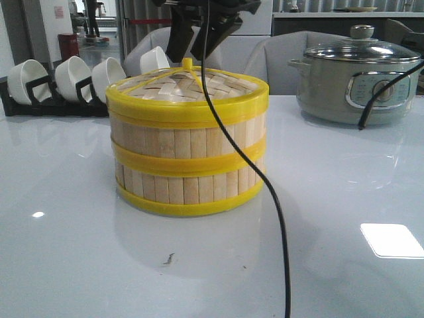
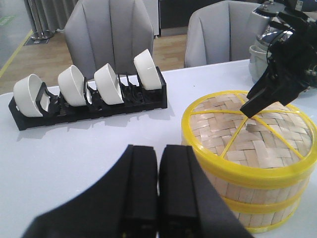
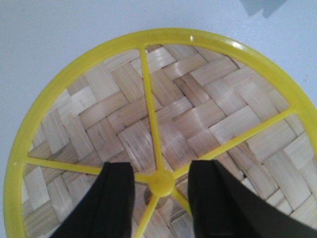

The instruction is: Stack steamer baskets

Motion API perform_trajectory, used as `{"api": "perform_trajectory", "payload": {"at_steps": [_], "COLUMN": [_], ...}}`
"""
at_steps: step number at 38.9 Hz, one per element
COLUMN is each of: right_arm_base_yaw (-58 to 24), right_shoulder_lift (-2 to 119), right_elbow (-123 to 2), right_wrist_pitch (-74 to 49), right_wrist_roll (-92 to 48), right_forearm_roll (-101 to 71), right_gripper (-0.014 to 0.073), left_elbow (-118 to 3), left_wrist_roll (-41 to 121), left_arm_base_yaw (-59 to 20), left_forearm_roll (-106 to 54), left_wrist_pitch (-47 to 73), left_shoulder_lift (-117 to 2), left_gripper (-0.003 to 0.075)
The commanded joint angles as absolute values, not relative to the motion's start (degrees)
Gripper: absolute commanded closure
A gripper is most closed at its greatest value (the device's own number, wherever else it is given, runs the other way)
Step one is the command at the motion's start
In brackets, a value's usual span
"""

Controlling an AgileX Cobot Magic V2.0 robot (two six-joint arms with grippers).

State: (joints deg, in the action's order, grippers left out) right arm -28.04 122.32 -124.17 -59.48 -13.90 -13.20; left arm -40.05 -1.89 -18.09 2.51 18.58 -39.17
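Our right claw [image 3: 161,198] ends in two broad matte black fingers [image 3: 115,203] with flat, squared tips and smooth faces, no markings on them. Above the woven lid [image 1: 189,86] its housing reads as glossy black, angular plates. Our left claw [image 2: 158,198] has two thick black fingers too, each ribbed lengthwise, flaring into a wide dark base. A thin black cable [image 1: 262,179] hangs in front of that lid.
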Motion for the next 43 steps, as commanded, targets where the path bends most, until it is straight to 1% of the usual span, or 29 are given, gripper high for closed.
{"api": "perform_trajectory", "payload": {"at_steps": [1,9,15,19,24,33,39,43], "right_arm_base_yaw": [-28.1,-27.0,-23.2,-19.6,-14.3,-4.4,0.2,2.7], "right_shoulder_lift": [117.8,113.4,108.0,103.1,93.5,72.0,60.1,52.7], "right_elbow": [-126.3,-126.3,-124.2,-119.0,-107.4,-78.0,-61.8,-52.1], "right_wrist_pitch": [-55.9,-52.4,-49.0,-46.0,-39.0,-21.4,-14.8,-11.1], "right_wrist_roll": [-14.0,-14.0,-14.0,-14.0,-14.0,-14.0,-14.0,-14.0], "right_forearm_roll": [-14.5,-14.1,-14.1,-14.1,-14.2,-14.8,-14.9,-15.3], "right_gripper": [0.0211,0.0212,0.0212,0.0212,0.0212,0.0212,0.0214,0.0251], "left_elbow": [-41.7,-41.7,-41.7,-41.7,-41.7,-41.7,-41.7,-41.7], "left_wrist_roll": [-2.6,-2.6,-2.6,-2.6,-2.6,-2.6,-2.6,-2.6], "left_arm_base_yaw": [-18.0,-18.0,-18.0,-18.0,-18.0,-18.0,-18.0,-18.0], "left_forearm_roll": [2.1,2.1,2.1,2.1,2.1,2.1,2.1,2.1], "left_wrist_pitch": [14.0,14.0,14.0,14.0,14.0,14.0,14.0,14.0], "left_shoulder_lift": [-39.2,-39.2,-39.2,-39.2,-39.2,-39.2,-39.2,-39.2], "left_gripper": [0.0628,0.0628,0.0628,0.0628,0.0628,0.0628,0.0628,0.0628]}}
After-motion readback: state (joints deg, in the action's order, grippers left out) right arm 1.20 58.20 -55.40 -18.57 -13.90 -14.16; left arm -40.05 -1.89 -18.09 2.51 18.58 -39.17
